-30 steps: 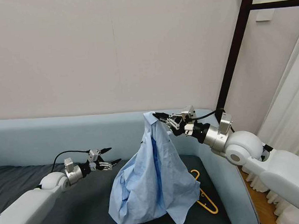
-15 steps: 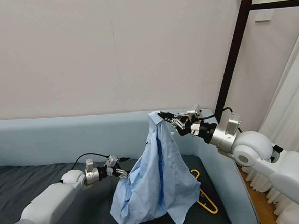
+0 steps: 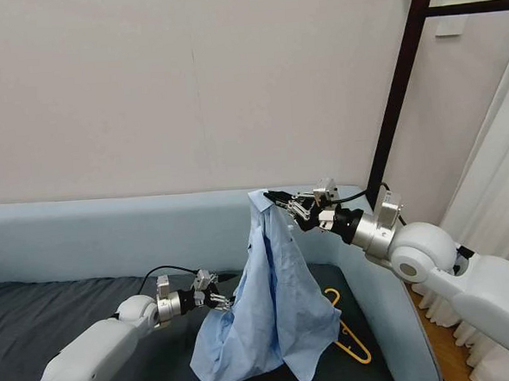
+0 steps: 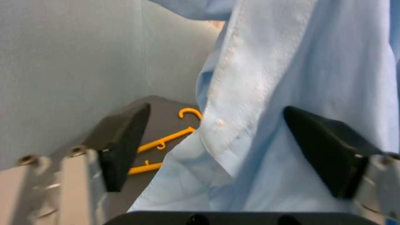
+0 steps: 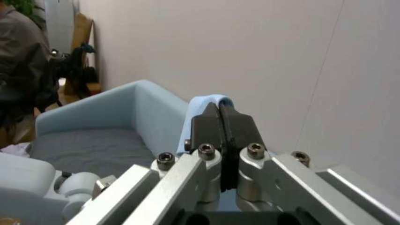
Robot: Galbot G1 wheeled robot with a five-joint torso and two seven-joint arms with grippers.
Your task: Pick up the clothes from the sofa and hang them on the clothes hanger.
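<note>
Right gripper [image 3: 277,201] clamps the blue shirt [image 3: 274,306] by its collar above the sofa [image 3: 84,235], hem on the seat; left gripper [image 3: 218,298] is spread open at the shirt's left side, about mid-height; orange hanger [image 3: 351,337] unloaded, rack [image 3: 399,87] hanging not yet done.

We're looking at a home-style living room corner here. A pale blue sofa [image 3: 84,227] is stretching along a plain off-white wall [image 3: 188,91], its dark grey seat cushion [image 3: 37,307] running to the right end. A dark wooden clothes rack [image 3: 396,104] is standing just past that end, a white curtain [image 3: 496,184] is hanging beside it, and wooden flooring [image 3: 442,352] is showing below. A light blue shirt [image 3: 270,310] is draping onto the seat next to an orange hanger [image 3: 350,340]: everyday household stuff.
</note>
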